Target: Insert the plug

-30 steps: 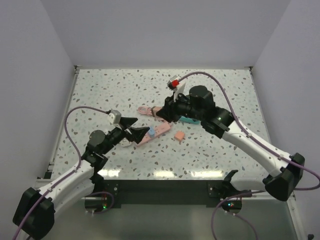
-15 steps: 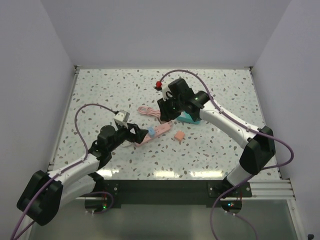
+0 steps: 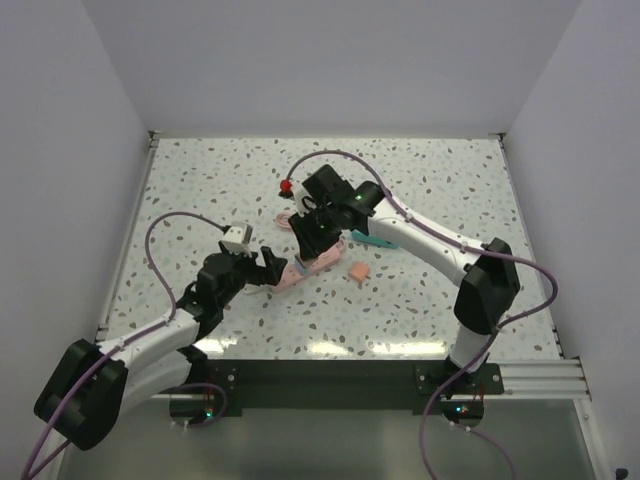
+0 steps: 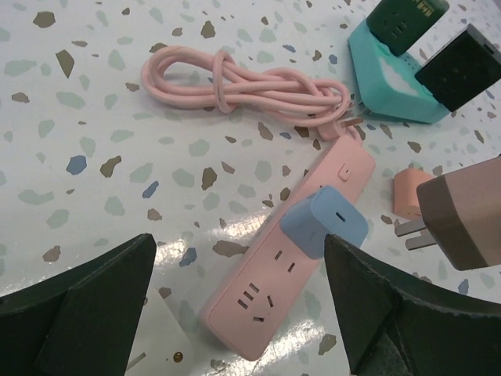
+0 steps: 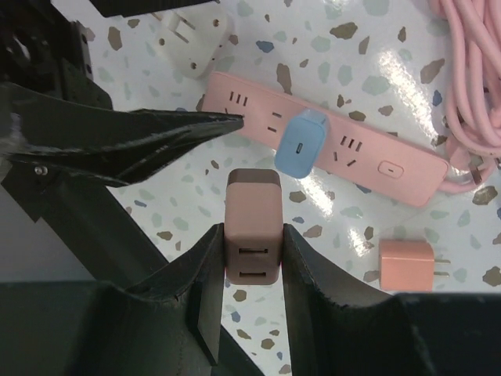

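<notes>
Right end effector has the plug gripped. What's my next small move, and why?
Likely shift the right end effector sideways until the plug sits over a free socket on the pink power strip; the plug is clamped but hangs beside the strip, and the blue adapter fills one socket.

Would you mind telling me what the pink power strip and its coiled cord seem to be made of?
Power strip: apparently rigid moulded plastic, matte to satin, with crisp socket slots and rounded edges. Cord: probably flexible rubber or PVC sheathing, smooth with a soft sheen, since it bends into tight loops.
</notes>
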Robot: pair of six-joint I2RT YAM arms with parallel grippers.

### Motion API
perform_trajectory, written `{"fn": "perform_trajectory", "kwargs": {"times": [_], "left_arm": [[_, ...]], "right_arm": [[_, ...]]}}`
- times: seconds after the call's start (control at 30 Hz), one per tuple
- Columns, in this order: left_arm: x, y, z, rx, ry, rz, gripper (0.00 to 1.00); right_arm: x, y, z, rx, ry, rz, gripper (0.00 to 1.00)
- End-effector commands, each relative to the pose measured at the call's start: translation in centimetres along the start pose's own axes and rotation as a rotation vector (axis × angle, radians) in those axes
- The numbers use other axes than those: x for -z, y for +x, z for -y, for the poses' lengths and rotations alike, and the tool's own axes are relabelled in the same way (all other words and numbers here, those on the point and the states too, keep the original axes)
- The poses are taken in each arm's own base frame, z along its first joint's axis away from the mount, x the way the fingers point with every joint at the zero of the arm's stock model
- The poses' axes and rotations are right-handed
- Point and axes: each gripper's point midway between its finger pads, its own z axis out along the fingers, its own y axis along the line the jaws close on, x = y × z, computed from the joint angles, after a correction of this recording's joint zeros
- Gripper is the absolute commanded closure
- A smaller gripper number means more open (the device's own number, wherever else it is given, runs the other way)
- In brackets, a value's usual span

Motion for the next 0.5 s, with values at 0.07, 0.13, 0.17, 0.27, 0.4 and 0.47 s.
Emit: {"fn": "perform_trajectory", "kwargs": {"times": [0.07, 0.13, 0.17, 0.27, 0.4, 0.47], "left_arm": [[-0.2, 1.1, -0.7, 0.014, -0.026, -0.015, 0.07], [-0.2, 1.1, -0.3, 0.005, 0.001, -0.012, 0.07], [-0.2, 1.1, -0.1, -0.003, 0.015, -0.014, 0.07], [-0.2, 1.2, 1.4, -0.035, 0.103, -0.023, 0.07], [-0.5, 1.3, 2.1, -0.061, 0.147, -0.022, 0.08], [-0.9, 1.5, 2.0, -0.068, 0.140, -0.039, 0.08]], "right_arm": [[0.4, -1.4, -0.9, 0.011, 0.013, -0.028, 1.00], [0.8, -2.3, -0.4, 0.015, 0.048, -0.008, 1.00], [1.0, -2.6, 0.1, 0.026, 0.067, -0.002, 1.00], [1.9, -3.3, 1.3, 0.025, 0.102, 0.013, 1.00], [3.0, -4.0, 3.8, -0.017, 0.129, 0.069, 1.00], [3.3, -3.4, 4.7, -0.032, 0.124, 0.076, 1.00]]}}
